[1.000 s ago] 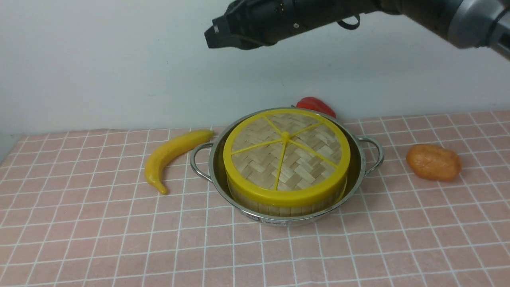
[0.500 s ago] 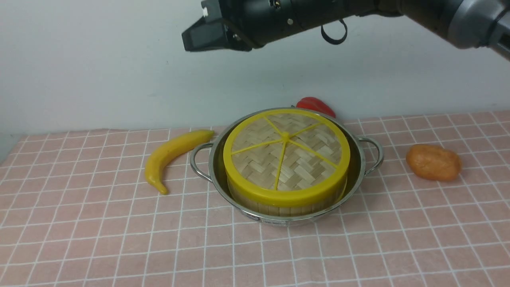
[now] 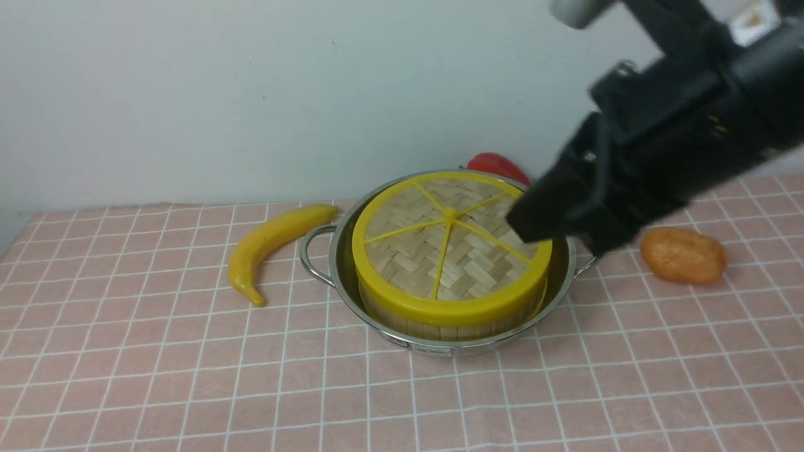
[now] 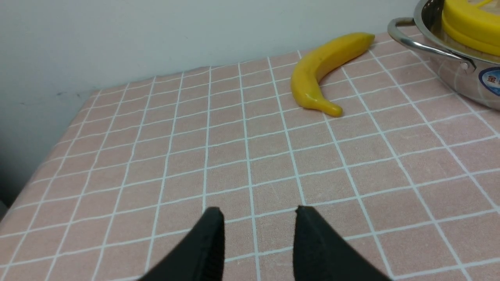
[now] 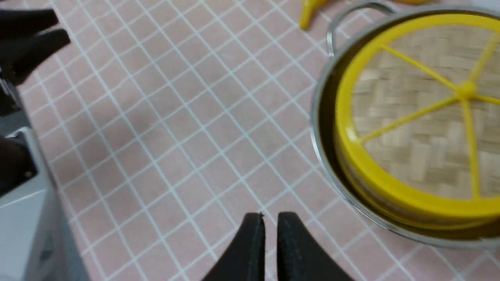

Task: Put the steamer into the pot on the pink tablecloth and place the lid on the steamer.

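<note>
One pot (image 3: 352,295) I count at mid-cloth on the pink tablecloth (image 3: 157,376), its loop handles pointing left and right. Steamer (image 3: 433,326) sits upright inside; lid (image 3: 449,251) lies flat on it, knob up. My right gripper (image 5: 267,226) hangs high over the cloth in front of the pot, fingers slightly apart, empty. My left gripper (image 4: 258,218): fingers apart, empty. Banana (image 3: 270,242) just left of the pot.
</note>
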